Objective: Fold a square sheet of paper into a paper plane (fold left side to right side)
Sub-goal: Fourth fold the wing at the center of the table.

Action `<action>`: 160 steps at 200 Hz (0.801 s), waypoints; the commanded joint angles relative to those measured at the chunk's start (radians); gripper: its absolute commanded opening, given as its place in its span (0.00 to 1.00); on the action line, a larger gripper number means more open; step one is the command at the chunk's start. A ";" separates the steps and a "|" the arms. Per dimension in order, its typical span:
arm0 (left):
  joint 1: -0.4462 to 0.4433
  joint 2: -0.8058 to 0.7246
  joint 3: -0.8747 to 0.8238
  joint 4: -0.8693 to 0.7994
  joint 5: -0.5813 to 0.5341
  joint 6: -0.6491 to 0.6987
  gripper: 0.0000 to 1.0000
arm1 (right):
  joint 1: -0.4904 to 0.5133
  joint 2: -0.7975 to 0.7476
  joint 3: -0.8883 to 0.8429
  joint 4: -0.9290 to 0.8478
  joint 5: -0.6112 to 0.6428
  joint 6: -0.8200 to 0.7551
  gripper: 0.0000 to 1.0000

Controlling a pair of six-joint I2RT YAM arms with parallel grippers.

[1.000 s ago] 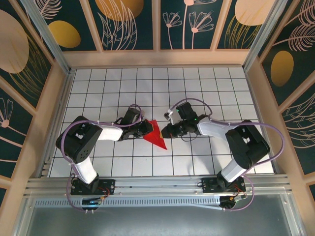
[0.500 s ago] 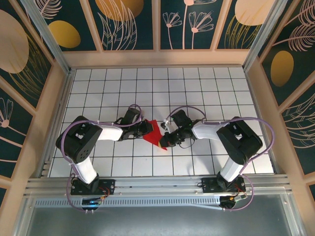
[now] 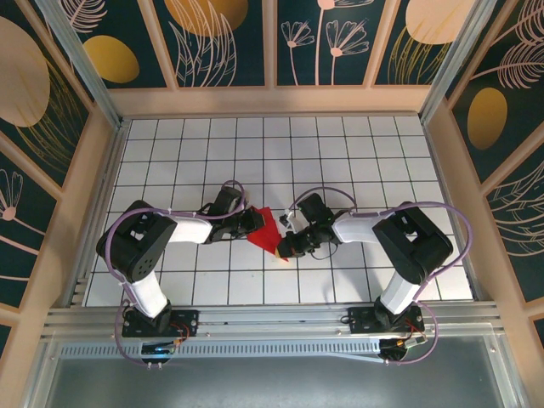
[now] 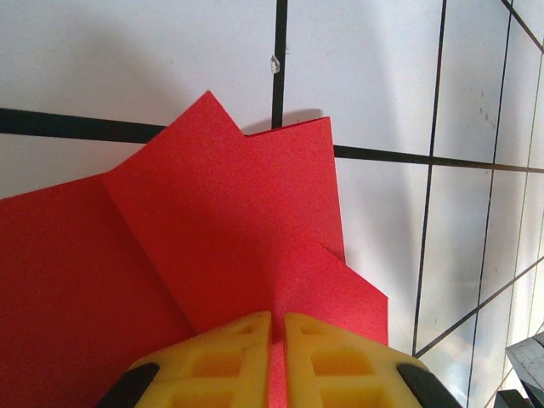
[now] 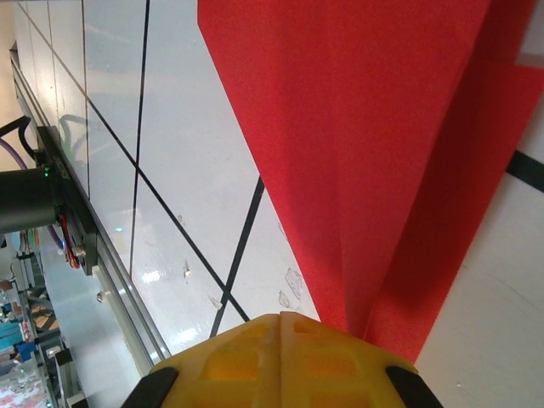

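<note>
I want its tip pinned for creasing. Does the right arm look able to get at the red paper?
Likely yes: the right gripper, shut, sits at the tip of the paper, with nothing between them.

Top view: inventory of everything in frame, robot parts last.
paper: 1, red, folded to a point, mid-table between the pincers
table: 1, white with black grid
walls: dark with tan plant motifs, around the table
rail: 1, silver, near edge
left arm, right arm: white and black, purple cables
left pincer: yellow, shut on paper
right pincer: yellow, shut, at paper's near tip
</note>
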 commanded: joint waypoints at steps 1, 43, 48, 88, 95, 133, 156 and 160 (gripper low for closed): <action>0.000 0.021 -0.013 -0.070 -0.045 0.010 0.12 | -0.005 0.018 -0.016 0.013 0.013 0.005 0.00; -0.001 0.022 -0.011 -0.073 -0.046 0.009 0.12 | -0.012 0.006 -0.023 0.012 0.024 0.007 0.00; 0.000 0.021 -0.011 -0.074 -0.047 0.010 0.12 | -0.012 0.005 -0.023 0.010 0.024 0.007 0.00; -0.001 0.025 -0.008 -0.079 -0.050 0.011 0.12 | -0.016 0.003 -0.023 0.002 0.036 0.004 0.00; 0.000 0.026 -0.007 -0.078 -0.051 0.010 0.12 | -0.016 0.003 -0.024 -0.001 0.037 0.004 0.00; 0.001 0.031 -0.007 -0.079 -0.055 0.011 0.12 | -0.020 -0.002 -0.028 -0.006 0.042 0.002 0.00; -0.001 0.032 -0.007 -0.079 -0.057 0.010 0.12 | -0.024 -0.006 -0.032 -0.005 0.040 0.000 0.00; -0.001 0.033 -0.007 -0.080 -0.056 0.011 0.12 | -0.023 -0.005 -0.032 -0.005 0.040 0.000 0.00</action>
